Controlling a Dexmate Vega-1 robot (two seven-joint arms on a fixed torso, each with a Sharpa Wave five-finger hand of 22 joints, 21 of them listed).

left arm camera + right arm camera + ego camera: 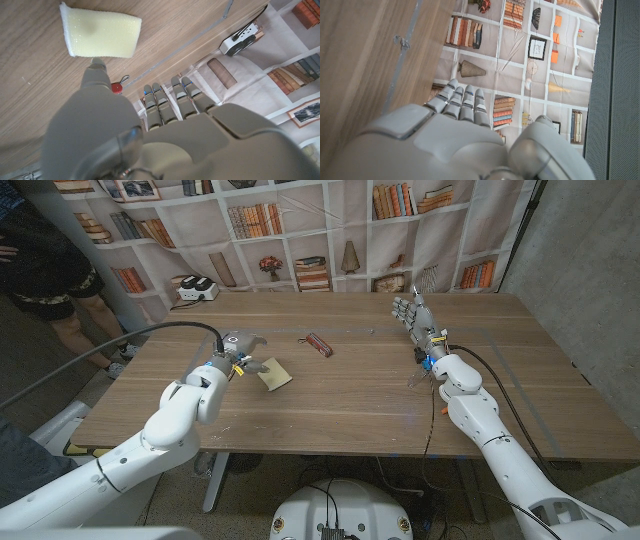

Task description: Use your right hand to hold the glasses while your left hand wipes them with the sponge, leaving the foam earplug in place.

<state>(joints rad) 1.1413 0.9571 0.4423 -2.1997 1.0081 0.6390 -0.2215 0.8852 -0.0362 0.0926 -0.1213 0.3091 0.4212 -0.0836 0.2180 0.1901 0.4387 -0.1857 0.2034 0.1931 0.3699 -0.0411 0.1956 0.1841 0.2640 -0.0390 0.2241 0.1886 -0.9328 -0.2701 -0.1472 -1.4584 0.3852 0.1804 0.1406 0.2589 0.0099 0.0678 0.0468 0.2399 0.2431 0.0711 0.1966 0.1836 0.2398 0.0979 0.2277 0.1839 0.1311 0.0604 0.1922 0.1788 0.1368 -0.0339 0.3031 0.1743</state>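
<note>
left hand (pixel 238 348): fingers apart, holding nothing; sponge (pixel 274 373) just beside it, by the thumb tip
right hand (pixel 411 313): fingers straight, together, holding nothing
red pocket knife (pixel 319 344): between hands, nearer left; apart from both

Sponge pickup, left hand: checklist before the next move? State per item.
1. Sponge lies free on the table: ok.
2. Left hand beside sponge, holding nothing: ok.
3. Right hand empty, fingers straight: ok.
4. Red pocket knife apart from both hands, not held: ok.
5. Foam earplug located: cannot tell.
6. Power strip at the far edge, away from the sponge: ok.
</note>
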